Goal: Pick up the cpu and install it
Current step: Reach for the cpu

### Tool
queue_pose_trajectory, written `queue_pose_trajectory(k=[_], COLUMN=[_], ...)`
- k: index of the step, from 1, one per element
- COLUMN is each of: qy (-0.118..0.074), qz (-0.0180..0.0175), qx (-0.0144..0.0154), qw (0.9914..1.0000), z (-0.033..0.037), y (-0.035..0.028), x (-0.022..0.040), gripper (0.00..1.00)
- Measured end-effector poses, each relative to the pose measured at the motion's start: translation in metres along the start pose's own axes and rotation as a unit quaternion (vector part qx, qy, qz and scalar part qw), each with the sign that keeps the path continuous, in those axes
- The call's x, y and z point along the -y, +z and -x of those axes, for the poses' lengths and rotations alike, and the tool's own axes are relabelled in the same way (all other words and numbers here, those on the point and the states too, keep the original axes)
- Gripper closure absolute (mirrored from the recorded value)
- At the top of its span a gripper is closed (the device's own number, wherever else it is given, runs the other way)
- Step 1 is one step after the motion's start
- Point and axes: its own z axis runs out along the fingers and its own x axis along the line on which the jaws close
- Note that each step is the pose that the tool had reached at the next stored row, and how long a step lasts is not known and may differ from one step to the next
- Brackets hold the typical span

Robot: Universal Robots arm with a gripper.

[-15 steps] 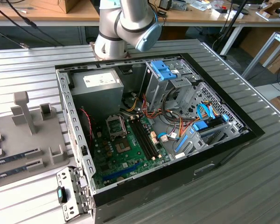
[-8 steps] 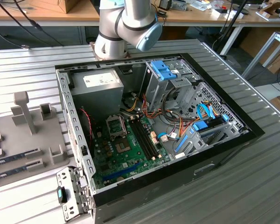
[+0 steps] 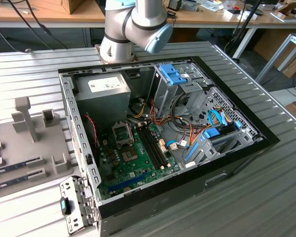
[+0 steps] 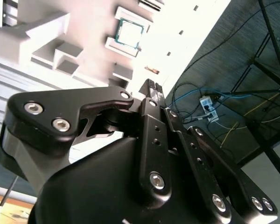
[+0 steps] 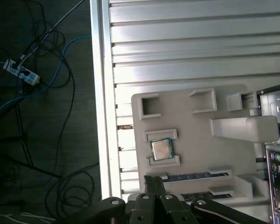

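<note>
On the ribbed table (image 3: 266, 197), the open computer case (image 3: 222, 170) is flanked at nine o'clock, in the exterior view, by a grey fixture tray (image 3: 24, 143). The end effector (image 5: 153, 179) is closed on nothing. The cpu (image 5: 161, 149) is nested flat in the tray, near, at twelve o'clock along the tips' heading.

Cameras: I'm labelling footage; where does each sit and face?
Exterior view: off the arm, looking down into the open computer case; arm behind it.
First wrist view: on the arm, looking past the tool at the chip on its grey tray.
Second wrist view: close behind the tool, facing the chip.
Both wrist views share tool, chip, tray.
</note>
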Motion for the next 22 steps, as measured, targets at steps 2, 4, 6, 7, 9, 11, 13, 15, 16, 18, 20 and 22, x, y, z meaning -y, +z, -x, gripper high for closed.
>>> queue_pose_trajectory(k=[2, 4, 6, 7, 9, 11, 13, 15, 16, 18, 20, 22], qy=[0.000, 0.000, 0.000, 0.000, 0.000, 0.000, 0.000, 0.000, 0.000, 0.000, 0.000, 0.000], qz=[-0.0001, -0.0001, -0.0001, -0.0001, -0.0001, -0.0001, -0.0001, -0.0001, -0.0002, -0.0003, -0.0003, -0.0003], qx=[-0.0006, -0.0009, -0.0012, -0.0012, -0.0013, -0.0013, -0.0013, -0.0013, -0.0012, -0.0013, -0.0013, -0.0012], qw=[1.00000, 1.00000, 1.00000, 1.00000, 1.00000, 1.00000, 1.00000, 1.00000, 1.00000, 1.00000, 1.00000, 1.00000], z=[0.0076, 0.0127, 0.0164, 0.0167, 0.0169, 0.0169, 0.0169, 0.0170, 0.0170, 0.0174, 0.0188, 0.0217], y=[0.0025, 0.0044, 0.0060, 0.0064, 0.0066, 0.0066, 0.0066, 0.0067, 0.0070, 0.0076, 0.0088, 0.0104], x=[-0.0005, -0.0008, -0.0010, -0.0011, -0.0010, -0.0010, -0.0010, -0.0010, -0.0010, -0.0008, 0.0006, 0.0039], gripper=[0.89, 0.89, 0.89, 0.89, 0.89, 0.89, 0.89, 0.89, 0.89, 0.89, 0.89, 0.89])
